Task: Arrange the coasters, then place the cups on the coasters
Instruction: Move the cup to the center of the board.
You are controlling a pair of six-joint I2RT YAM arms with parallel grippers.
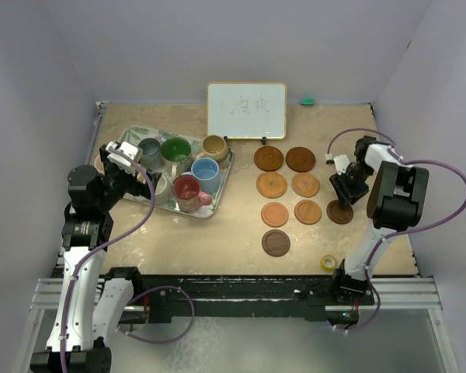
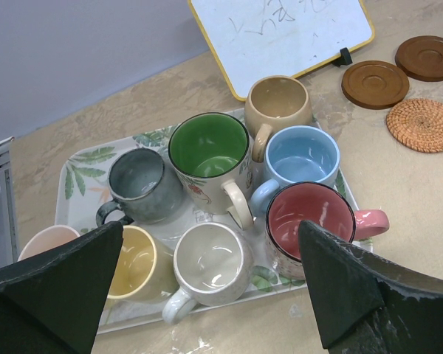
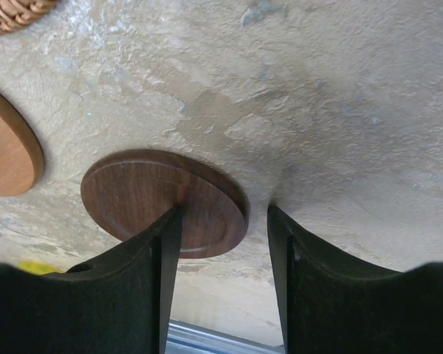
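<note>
From above, the left arm bends forward from its base, and its tool (image 1: 130, 163) hangs over the near left corner of the leaf-patterned tray (image 1: 217, 203), where the cups (image 1: 188, 172) stand crowded together. The right arm folds back toward itself, and its tool (image 1: 343, 194) points down at a dark brown coaster (image 1: 340, 212) lying flat on the surface (image 1: 233, 233), just to the right of the other coasters (image 1: 287, 186), which lie in two columns. In the left wrist view, the left tool (image 2: 210, 225) is spread wide and holds nothing. Below it, the grey (image 2: 138, 184), green (image 2: 209, 151), tan (image 2: 277, 103), blue (image 2: 303, 156), red (image 2: 310, 217), white (image 2: 213, 262), yellow (image 2: 136, 258) and pink (image 2: 48, 240) cups all sit upright on the tray (image 2: 81, 158). In the right wrist view, the right tool (image 3: 223, 210) is low over the dark coaster (image 3: 148, 199). Its jaws are apart: the left finger overlaps the disc, while bare surface shows between the disc's rim and the right finger.
</note>
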